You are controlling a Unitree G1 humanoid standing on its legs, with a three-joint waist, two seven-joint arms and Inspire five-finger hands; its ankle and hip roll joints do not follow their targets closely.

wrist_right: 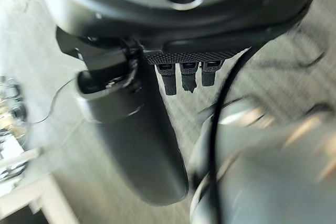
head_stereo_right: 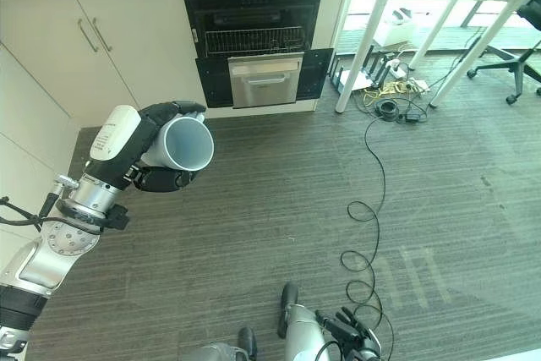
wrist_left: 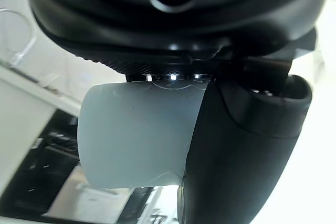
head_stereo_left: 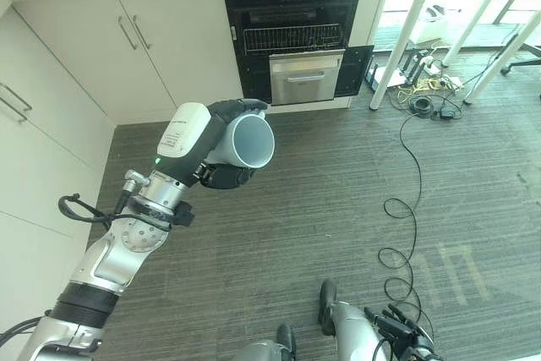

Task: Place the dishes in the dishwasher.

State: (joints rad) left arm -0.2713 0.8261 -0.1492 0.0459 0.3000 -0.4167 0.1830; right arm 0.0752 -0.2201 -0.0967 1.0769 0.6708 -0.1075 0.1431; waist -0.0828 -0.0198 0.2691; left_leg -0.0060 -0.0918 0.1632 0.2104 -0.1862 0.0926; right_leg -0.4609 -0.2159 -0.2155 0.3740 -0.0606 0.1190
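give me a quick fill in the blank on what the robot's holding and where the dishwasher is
1. The left hand is curled round a pale grey ____.
2. The cup's open mouth points toward the ____ dishwasher across the floor.
3. A wire ____ is pulled out above the dishwasher's silver door panel.
4. The right hand holds ____.

Missing words: cup; open; rack; nothing

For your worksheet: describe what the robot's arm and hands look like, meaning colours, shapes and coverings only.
The left arm is silver-grey metal in rounded segments with black bands. Its left hand is dark, with a white cover on the back and a small green light by the wrist. The right hand shows a smooth dark thumb and short ribbed black fingers.
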